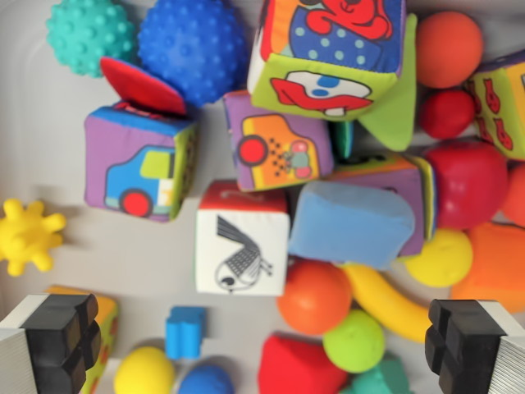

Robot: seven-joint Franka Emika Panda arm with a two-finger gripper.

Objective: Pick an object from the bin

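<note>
Hovering end effector (pixel 267 345), seemingly open, above bin (pixel 123 263)

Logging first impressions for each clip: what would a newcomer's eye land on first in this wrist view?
Probably the white cube with a black bird drawing at the centre, stark among bright toys. Above it, a big green cloth cube with red cartoon shapes fills the top, beside a knobbly blue ball. The open gripper frames the bottom corners with its black fingertips.

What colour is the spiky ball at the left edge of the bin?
Yellow. The spiky ball shows clearly in the wrist view, lying alone on the bin's grey floor.
</note>
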